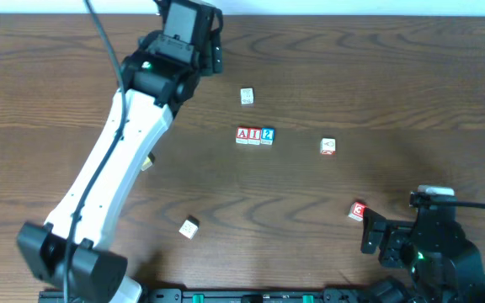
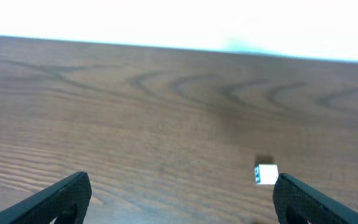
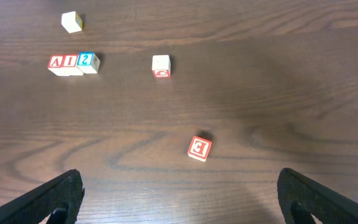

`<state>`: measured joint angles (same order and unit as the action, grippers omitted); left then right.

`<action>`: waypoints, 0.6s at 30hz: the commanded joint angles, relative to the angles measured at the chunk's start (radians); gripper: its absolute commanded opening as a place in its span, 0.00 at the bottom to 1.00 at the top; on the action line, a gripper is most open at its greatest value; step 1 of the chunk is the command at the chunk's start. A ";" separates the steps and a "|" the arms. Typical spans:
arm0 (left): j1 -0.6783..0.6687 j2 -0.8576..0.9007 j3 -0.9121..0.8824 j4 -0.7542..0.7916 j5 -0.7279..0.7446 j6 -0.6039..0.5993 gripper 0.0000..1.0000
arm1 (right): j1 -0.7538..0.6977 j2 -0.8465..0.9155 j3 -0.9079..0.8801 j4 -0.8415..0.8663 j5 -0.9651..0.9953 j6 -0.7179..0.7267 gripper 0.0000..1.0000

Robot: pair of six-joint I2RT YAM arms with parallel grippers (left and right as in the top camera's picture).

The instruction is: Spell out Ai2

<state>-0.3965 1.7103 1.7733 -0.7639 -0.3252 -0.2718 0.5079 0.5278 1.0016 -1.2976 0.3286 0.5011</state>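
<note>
1. First, at the near edge on the right, the right gripper (image 3: 179,180) is over the wooden table (image 1: 411,93). Its jaws are spread wide with nothing between them, so it is released.
2. Just ahead of it lies a red cube (image 3: 199,148) with a white mark on its top face. It is turned a little askew and lies clear of both fingers.
3. On the near left, a dark-sided cube (image 1: 189,226) lies alone, near the left arm's white link.
4. Farther out, about mid-table, the three task cubes sit in one straight row, touching side to side. The A cube (image 1: 242,135) is on the left of the overhead view, the I cube (image 1: 253,135) is in the middle, and the blue 2 cube (image 1: 267,135) is on the right. The two letters are white on red faces and the numeral is white on blue. Seen from the near side, the row reads A, I, 2.
5. To the right of the row and apart from it stands a white cube (image 1: 327,146) with a red mark on its near side.
6. Beyond the row, a pale yellow cube (image 3: 71,22) lies by itself.
7. Farthest off, by the table's far edge, the left gripper (image 2: 182,183) has its jaws wide apart and grasps nothing. It is well away from the row.
</note>
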 commanded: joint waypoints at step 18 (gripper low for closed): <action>0.005 -0.169 0.018 -0.152 -0.158 0.205 0.95 | -0.007 -0.004 0.000 -0.001 0.004 0.010 0.99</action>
<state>-0.3962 1.6245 1.7737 -0.8757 -0.4534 -0.1318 0.5079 0.5278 1.0016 -1.2976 0.3286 0.5014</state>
